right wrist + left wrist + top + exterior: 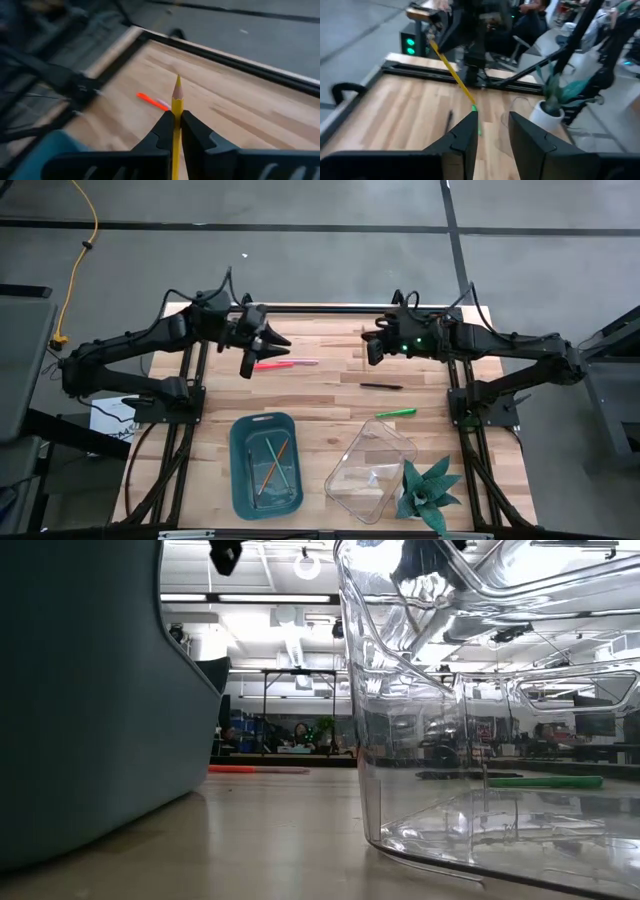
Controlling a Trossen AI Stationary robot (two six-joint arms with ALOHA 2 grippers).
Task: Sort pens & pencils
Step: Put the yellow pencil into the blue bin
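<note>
The right hand (176,120) is clamped on a yellow pencil (177,107), held above the far right of the counter (320,395). The left hand (492,127) hangs just left of centre, fingers apart and empty. Pencils already lie in the teal bin (240,470) near left. The pencil should be carried there level, lowered inside the rim, then released; pens (285,364) remain on the counter.

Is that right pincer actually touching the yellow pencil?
Touching. The right wrist view shows the right pincer with both fingers pressed against the yellow pencil.
</note>
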